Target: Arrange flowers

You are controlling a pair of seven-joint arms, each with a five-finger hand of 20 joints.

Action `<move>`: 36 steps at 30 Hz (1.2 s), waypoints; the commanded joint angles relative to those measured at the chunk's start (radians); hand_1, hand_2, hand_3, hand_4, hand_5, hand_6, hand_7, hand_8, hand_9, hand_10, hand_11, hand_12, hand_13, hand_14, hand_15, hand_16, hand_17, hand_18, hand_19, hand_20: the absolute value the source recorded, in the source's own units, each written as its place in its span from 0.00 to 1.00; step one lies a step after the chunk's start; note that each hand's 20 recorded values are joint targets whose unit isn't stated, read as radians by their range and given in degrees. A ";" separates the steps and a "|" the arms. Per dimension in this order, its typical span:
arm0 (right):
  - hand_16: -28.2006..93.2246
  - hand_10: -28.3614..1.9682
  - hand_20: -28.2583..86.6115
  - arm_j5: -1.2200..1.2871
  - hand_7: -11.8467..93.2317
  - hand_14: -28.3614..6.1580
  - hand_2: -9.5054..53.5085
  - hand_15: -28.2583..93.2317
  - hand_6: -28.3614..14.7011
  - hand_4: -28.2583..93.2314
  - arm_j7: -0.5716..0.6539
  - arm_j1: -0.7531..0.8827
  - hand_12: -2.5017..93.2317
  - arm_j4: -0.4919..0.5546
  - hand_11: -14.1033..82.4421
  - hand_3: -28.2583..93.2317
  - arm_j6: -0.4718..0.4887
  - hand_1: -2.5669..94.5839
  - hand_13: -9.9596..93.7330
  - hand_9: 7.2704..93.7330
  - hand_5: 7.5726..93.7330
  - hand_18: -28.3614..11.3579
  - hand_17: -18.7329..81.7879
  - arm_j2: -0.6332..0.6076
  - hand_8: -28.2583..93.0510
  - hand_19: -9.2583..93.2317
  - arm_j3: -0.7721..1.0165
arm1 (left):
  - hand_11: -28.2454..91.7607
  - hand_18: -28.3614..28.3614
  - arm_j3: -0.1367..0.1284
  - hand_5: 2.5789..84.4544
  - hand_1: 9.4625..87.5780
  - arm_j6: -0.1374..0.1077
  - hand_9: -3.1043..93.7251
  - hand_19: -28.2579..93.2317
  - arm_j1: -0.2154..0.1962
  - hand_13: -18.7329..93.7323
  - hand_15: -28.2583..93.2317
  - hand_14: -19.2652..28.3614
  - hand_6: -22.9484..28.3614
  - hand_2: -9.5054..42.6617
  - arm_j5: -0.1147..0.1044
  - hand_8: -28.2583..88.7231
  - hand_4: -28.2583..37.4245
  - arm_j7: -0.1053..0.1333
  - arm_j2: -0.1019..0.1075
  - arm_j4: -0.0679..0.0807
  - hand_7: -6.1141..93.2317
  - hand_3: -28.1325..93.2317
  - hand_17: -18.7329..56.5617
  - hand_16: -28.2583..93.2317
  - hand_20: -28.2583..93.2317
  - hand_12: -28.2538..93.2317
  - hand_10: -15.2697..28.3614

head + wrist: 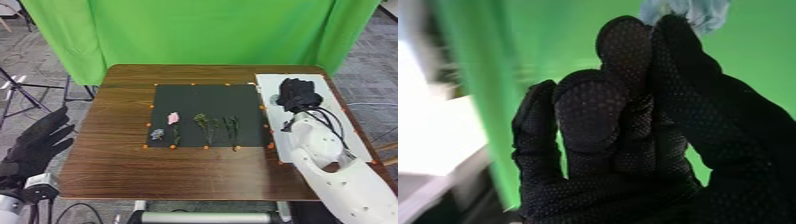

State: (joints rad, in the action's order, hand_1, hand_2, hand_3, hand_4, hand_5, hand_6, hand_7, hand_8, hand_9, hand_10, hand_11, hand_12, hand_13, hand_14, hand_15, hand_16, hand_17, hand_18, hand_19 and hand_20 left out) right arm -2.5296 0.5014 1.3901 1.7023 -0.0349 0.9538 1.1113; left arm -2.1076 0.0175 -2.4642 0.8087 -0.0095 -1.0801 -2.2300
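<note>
Head view gives me the pale blue flower [274, 99] beside the right hand [298, 95], on the side toward the dark mat [204, 95]. Right wrist view shows that this hand [691, 75] pinches it between the thumb and a finger, at the tips. Around the hand I see the white sheet [270, 85], a broad rectangle between the mat and the right edge of the table [107, 175]. The right arm covers the near part of this sheet, so on that side the room to move is small.

On the mat, in its near half, from left to right, lie a grey-blue flower [157, 134], a pink flower [173, 118], yellowish-green sprigs [202, 120] and green stems [233, 130], whose lower end passes a little over the near edge. Orange markers [152, 106] follow the mat's border. Brown wood extends from the mat to the left and near table edges, the widest room I have. Behind the far edge hangs the green cloth [213, 30]. The left hand [35, 145] is outside the left table edge, its fingers extended and holding nothing.
</note>
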 commanded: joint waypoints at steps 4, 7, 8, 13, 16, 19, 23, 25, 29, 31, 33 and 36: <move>0.48 0.78 0.67 -0.042 0.56 0.74 0.00 0.77 0.72 0.00 -0.106 -0.193 0.60 -0.026 0.38 0.91 0.055 0.55 0.86 0.93 0.73 0.22 0.44 0.174 0.27 0.84 -0.196 | 0.31 0.83 0.011 0.24 0.17 -0.008 0.22 0.53 0.003 0.28 0.35 0.64 0.46 0.16 0.000 0.17 0.00 -0.009 0.006 -0.001 0.24 0.81 0.08 0.30 0.30 0.41 0.56; 0.49 0.77 0.67 -0.044 0.56 0.73 0.00 0.77 0.72 0.00 -0.129 -0.183 0.60 -0.007 0.39 0.91 0.070 0.54 0.86 0.93 0.73 0.22 0.44 0.188 0.27 0.84 -0.204 | 0.31 0.83 0.011 0.24 0.17 -0.009 0.22 0.53 0.004 0.28 0.35 0.64 0.46 0.16 0.000 0.17 0.00 -0.011 0.005 -0.001 0.24 0.81 0.08 0.30 0.30 0.41 0.56; 0.49 0.77 0.67 -0.041 0.56 0.73 0.00 0.77 0.72 0.00 -0.134 -0.179 0.60 0.005 0.39 0.92 0.078 0.54 0.86 0.93 0.73 0.22 0.44 0.184 0.27 0.84 -0.211 | 0.31 0.83 0.011 0.24 0.17 -0.009 0.22 0.53 0.003 0.28 0.35 0.64 0.46 0.16 0.001 0.17 0.00 -0.011 0.005 -0.002 0.24 0.81 0.08 0.30 0.30 0.41 0.56; 0.49 0.77 0.67 -0.045 0.56 0.73 0.00 0.77 0.72 0.00 -0.166 -0.166 0.60 0.016 0.39 0.92 0.111 0.54 0.85 0.93 0.73 0.22 0.43 0.190 0.27 0.84 -0.234 | 0.31 0.83 0.007 0.24 0.17 -0.009 0.22 0.53 -0.003 0.28 0.35 0.64 0.46 0.16 0.000 0.17 0.00 -0.009 0.002 -0.004 0.24 0.81 0.08 0.30 0.30 0.41 0.56; 0.49 0.76 0.67 -0.038 0.56 0.72 0.00 0.77 0.72 0.00 -0.173 -0.160 0.60 0.021 0.38 0.92 0.124 0.54 0.85 0.92 0.73 0.22 0.43 0.201 0.27 0.84 -0.243 | 0.31 0.83 0.007 0.24 0.17 -0.008 0.22 0.53 -0.001 0.28 0.35 0.64 0.46 0.16 0.000 0.17 0.00 -0.008 0.003 -0.002 0.24 0.81 0.08 0.30 0.30 0.41 0.56; 0.49 0.76 0.67 -0.045 0.56 0.72 0.00 0.77 0.73 0.00 -0.187 -0.165 0.60 0.018 0.38 0.92 0.135 0.54 0.85 0.92 0.73 0.22 0.43 0.223 0.27 0.84 -0.259 | 0.31 0.83 0.008 0.24 0.17 -0.008 0.22 0.53 0.002 0.28 0.35 0.64 0.46 0.16 0.000 0.17 0.00 -0.009 0.004 -0.001 0.24 0.81 0.08 0.30 0.30 0.41 0.56; 0.49 0.76 0.67 -0.052 0.56 0.71 0.00 0.77 0.73 0.00 -0.188 -0.172 0.60 0.009 0.38 0.92 0.142 0.54 0.84 0.92 0.73 0.22 0.43 0.250 0.27 0.84 -0.278 | 0.31 0.83 0.017 0.24 0.17 -0.002 0.22 0.53 0.015 0.28 0.35 0.64 0.46 0.16 -0.001 0.17 0.00 -0.013 0.011 0.005 0.24 0.81 0.08 0.30 0.30 0.41 0.56; 0.49 0.75 0.67 -0.052 0.57 0.71 0.00 0.77 0.73 0.00 -0.191 -0.173 0.60 0.005 0.38 0.92 0.146 0.54 0.84 0.92 0.73 0.22 0.42 0.259 0.27 0.84 -0.284 | 0.31 0.83 0.019 0.24 0.17 -0.002 0.22 0.53 0.018 0.28 0.35 0.64 0.46 0.16 0.000 0.17 0.00 -0.014 0.012 0.007 0.24 0.81 0.08 0.30 0.30 0.41 0.56; 0.49 0.75 0.67 -0.064 0.57 0.71 0.00 0.78 0.73 0.00 -0.194 -0.167 0.60 -0.001 0.38 0.92 0.146 0.54 0.84 0.92 0.73 0.22 0.42 0.270 0.27 0.84 -0.295 | 0.31 0.83 0.020 0.24 0.17 -0.001 0.22 0.53 0.020 0.28 0.35 0.64 0.46 0.16 -0.001 0.17 0.00 -0.015 0.014 0.008 0.24 0.81 0.08 0.30 0.30 0.41 0.55; 0.49 0.75 0.67 -0.075 0.57 0.71 0.00 0.78 0.73 0.00 -0.189 -0.159 0.60 -0.008 0.38 0.92 0.144 0.54 0.84 0.92 0.73 0.22 0.42 0.269 0.27 0.84 -0.299 | 0.31 0.83 0.022 0.24 0.17 0.001 0.22 0.53 0.025 0.28 0.35 0.64 0.46 0.16 -0.001 0.17 0.00 -0.015 0.015 0.010 0.24 0.81 0.08 0.30 0.30 0.41 0.55; 0.49 0.76 0.67 -0.075 0.57 0.70 0.00 0.78 0.73 0.00 -0.183 -0.156 0.60 -0.020 0.38 0.92 0.145 0.54 0.84 0.92 0.73 0.22 0.42 0.267 0.26 0.84 -0.304 | 0.31 0.83 0.022 0.24 0.17 0.003 0.22 0.53 0.025 0.28 0.35 0.64 0.46 0.16 0.000 0.17 0.00 -0.016 0.016 0.012 0.24 0.81 0.08 0.30 0.30 0.41 0.55; 0.48 0.76 0.67 -0.096 0.57 0.70 0.00 0.78 0.73 0.00 -0.178 -0.157 0.60 -0.043 0.38 0.92 0.142 0.54 0.83 0.92 0.72 0.22 0.42 0.261 0.26 0.84 -0.311 | 0.31 0.83 0.020 0.24 0.17 0.004 0.22 0.53 0.021 0.28 0.35 0.64 0.46 0.16 -0.001 0.17 0.00 -0.017 0.016 0.011 0.24 0.81 0.08 0.30 0.30 0.41 0.55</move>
State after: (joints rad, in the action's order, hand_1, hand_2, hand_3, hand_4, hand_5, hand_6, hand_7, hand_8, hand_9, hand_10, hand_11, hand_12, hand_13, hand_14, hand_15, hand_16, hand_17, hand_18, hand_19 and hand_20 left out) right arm -2.5841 0.3207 1.2216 1.6962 0.1069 1.2160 0.8169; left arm -2.0873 0.0182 -2.4384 0.8092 -0.0169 -1.0670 -2.2225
